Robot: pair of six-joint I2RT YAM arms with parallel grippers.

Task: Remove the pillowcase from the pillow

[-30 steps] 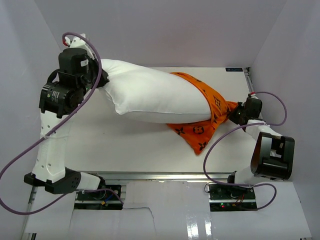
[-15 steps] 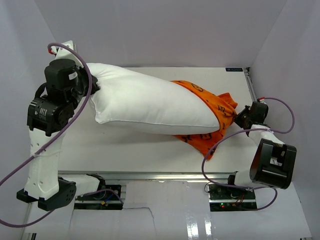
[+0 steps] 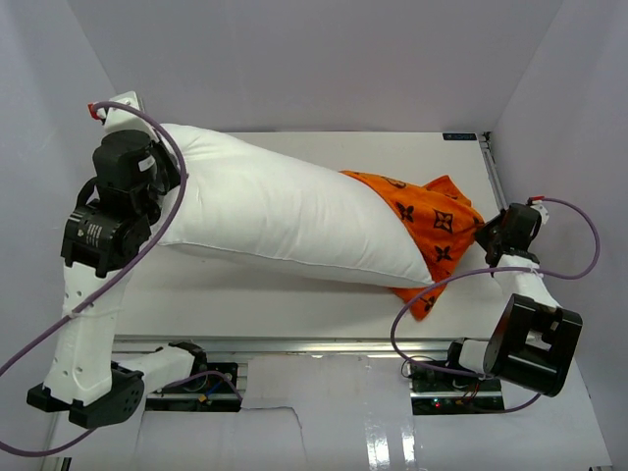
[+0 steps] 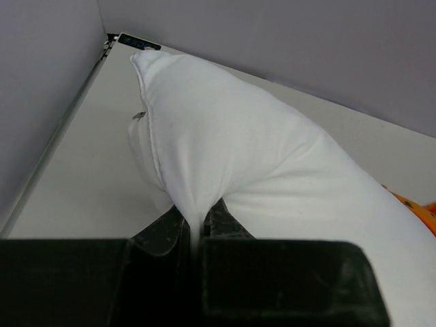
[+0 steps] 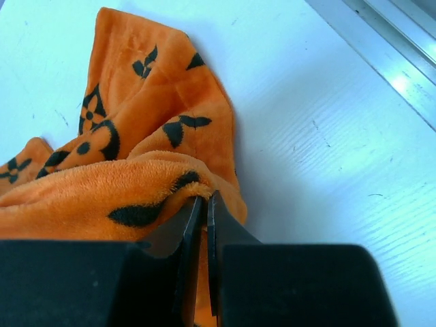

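Note:
The plain white pillow (image 3: 285, 211) lies slanted across the table, most of it bare. Its right end is still inside the orange pillowcase (image 3: 432, 221) with black motifs, bunched at the right. My left gripper (image 3: 169, 167) is shut on the pillow's left end; in the left wrist view white fabric (image 4: 225, 150) is pinched between the jaws of that gripper (image 4: 199, 228). My right gripper (image 3: 488, 234) is shut on the pillowcase's right edge; in the right wrist view the orange cloth (image 5: 129, 177) is clamped in that gripper (image 5: 204, 201).
White table (image 3: 255, 294) inside grey walls. A metal rail (image 3: 491, 162) runs along the right edge, also in the right wrist view (image 5: 388, 41). Purple cables loop by both arms. The arm bases (image 3: 324, 378) stand at the near edge.
My left gripper has pulled the pillow further left and my right gripper has pulled the pillowcase right. More white pillow is bare now and the pillowcase covers only its right end.

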